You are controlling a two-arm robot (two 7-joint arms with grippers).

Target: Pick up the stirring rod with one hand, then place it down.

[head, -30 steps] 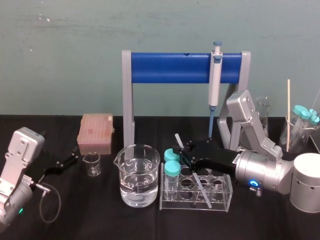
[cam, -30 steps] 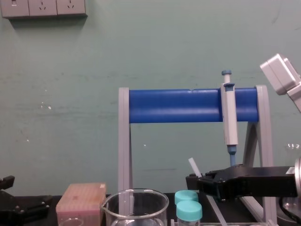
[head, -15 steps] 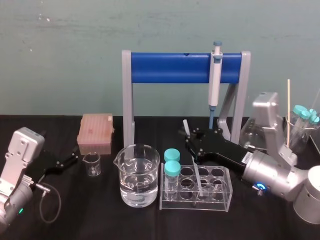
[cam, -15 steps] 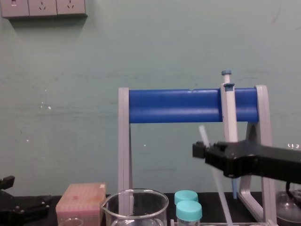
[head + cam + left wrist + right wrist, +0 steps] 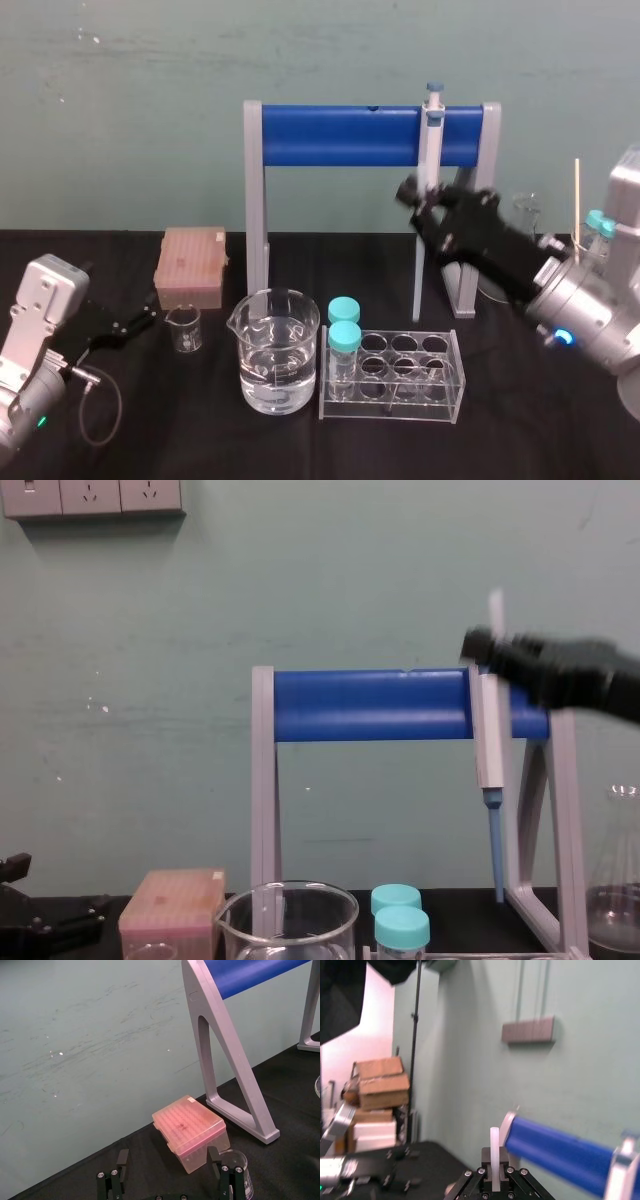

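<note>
Chest view: the stirring rod (image 5: 496, 607) has been raised from the tube rack (image 5: 390, 378) to bar height, clamped by the right gripper (image 5: 485, 648); the left gripper (image 5: 169, 1181) is parked, spread open.

Left arm (image 5: 35, 330), left of the blue-barred stand (image 5: 340, 135):
- Boxy silver-grey wrist housing with rounded corners.
- Small green light (image 5: 40, 421) low on the casing.
- Thin grey cable (image 5: 119, 408) loops out beneath, from a metal plug (image 5: 88, 377).

Left end effector (image 5: 145, 320):
- Matte black, with slim links.
- The left wrist view shows black fingers (image 5: 114, 1185) carrying paired silver screw heads.

Right arm (image 5: 590, 320), right of the stand:
- Silver cylindrical segment with a blue ring light (image 5: 562, 337).
- Pale grey block housing behind it.

Right end effector (image 5: 412, 192):
- Black and blocky.
- The right wrist view shows four silver screw heads (image 5: 480, 1171) across the finger bases.
</note>
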